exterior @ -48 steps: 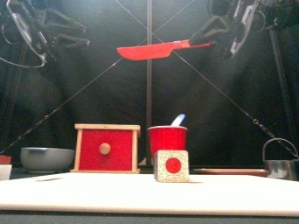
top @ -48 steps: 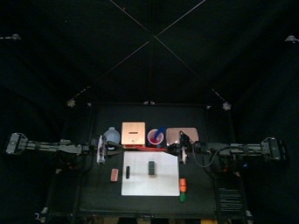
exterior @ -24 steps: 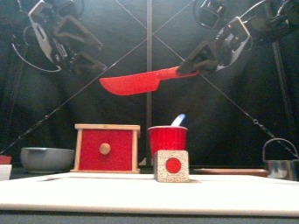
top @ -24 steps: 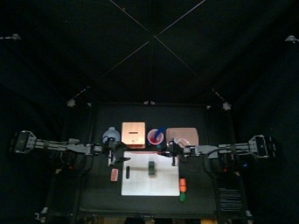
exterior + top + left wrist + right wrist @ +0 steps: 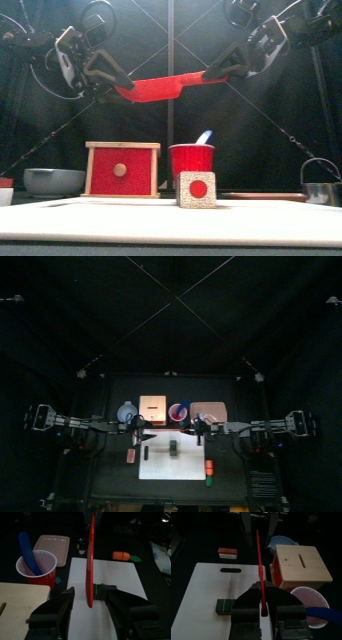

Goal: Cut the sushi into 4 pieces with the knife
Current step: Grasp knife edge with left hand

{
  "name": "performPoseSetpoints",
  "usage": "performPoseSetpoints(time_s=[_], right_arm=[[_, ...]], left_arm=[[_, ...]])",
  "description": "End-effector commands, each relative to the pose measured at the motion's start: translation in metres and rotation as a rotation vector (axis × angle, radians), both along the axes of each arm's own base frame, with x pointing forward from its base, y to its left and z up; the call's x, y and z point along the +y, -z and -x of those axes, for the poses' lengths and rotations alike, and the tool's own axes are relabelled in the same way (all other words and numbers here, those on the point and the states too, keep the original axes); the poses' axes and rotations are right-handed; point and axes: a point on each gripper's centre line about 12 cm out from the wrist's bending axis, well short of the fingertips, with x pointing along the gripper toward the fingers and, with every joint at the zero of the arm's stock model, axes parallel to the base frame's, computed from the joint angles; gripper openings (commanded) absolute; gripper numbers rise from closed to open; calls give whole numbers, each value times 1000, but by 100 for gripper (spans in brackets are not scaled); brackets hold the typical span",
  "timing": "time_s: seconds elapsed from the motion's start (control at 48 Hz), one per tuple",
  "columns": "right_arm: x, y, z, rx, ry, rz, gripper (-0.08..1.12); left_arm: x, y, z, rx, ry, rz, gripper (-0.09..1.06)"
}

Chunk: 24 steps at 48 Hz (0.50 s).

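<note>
The dark green sushi roll (image 5: 174, 446) lies whole on the white cutting board (image 5: 160, 461); in the front view its end face (image 5: 197, 188) shows rice with a red centre. High above the board, my right gripper (image 5: 230, 66) is shut on the handle of the red knife (image 5: 167, 85). The blade (image 5: 259, 557) runs from my right gripper (image 5: 263, 588) toward the left arm. My left gripper (image 5: 87, 591) is open, with the blade's tip (image 5: 90, 567) edge-on between its jaws and a gap on each side. The roll (image 5: 226, 604) sits below, untouched.
Along the back stand a blue-grey bowl (image 5: 54, 180), a wooden box with a red drawer front (image 5: 123, 170), a red cup (image 5: 191, 160) holding a blue knife (image 5: 203, 137), and a pink tray (image 5: 53, 544). A salmon sushi toy (image 5: 227, 552) lies left of the board, a carrot toy (image 5: 120, 556) right.
The red knife came down from higher up and now hangs nearly level. My left gripper swung in from the left until its jaws stand around the blade's tip.
</note>
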Motion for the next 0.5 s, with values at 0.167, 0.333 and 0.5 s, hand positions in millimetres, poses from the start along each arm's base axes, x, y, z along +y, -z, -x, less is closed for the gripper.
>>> performPoseSetpoints(time_s=[0.167,0.333,0.5], right_arm=[[2,-11,1,-39,-1,-8,7],[2,-3,-1,-15,15,-55,7],[3,15,-5,58,42,-120,7]], left_arm=[[0,-9,-5,-32,4,-11,54],[-1,-5,-6,-21,13,-20,40],[-7,8,-10,21,38,-22,29]])
